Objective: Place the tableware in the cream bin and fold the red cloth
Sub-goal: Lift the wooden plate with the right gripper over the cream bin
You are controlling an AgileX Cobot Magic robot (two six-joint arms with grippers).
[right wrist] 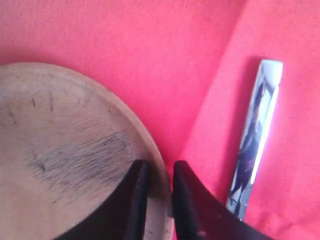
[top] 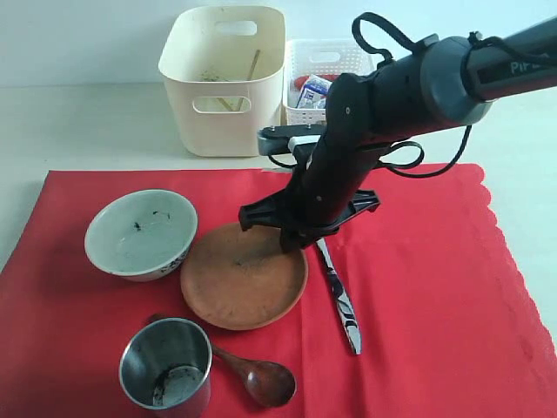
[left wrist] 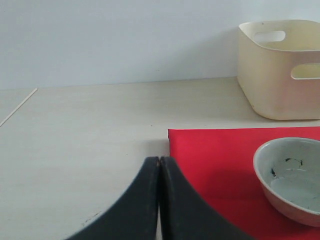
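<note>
Exterior, step: you're on the tableware. Your right gripper [top: 296, 242] is down at the right-hand rim of the brown round plate [top: 244, 277], which lies on the red cloth [top: 435, 287].
Exterior, target: the cream bin [top: 222, 96] stands beyond the cloth's far edge.
Left wrist, fingers: your left gripper [left wrist: 160, 165] is closed on nothing, beside the cloth's corner.
Right wrist, fingers: closing on the plate's rim, one inside and one outside.
Next move: likely a steady lift, then a carry to the bin. Folding waits.

You'll find bowl [top: 139, 233], plate [top: 244, 277], knife [top: 341, 300] left to right on the cloth [top: 418, 287], cup [top: 165, 364] and spoon [top: 261, 379] nearer the worktop's [top: 87, 122] front edge, bin [top: 222, 83] behind.
</note>
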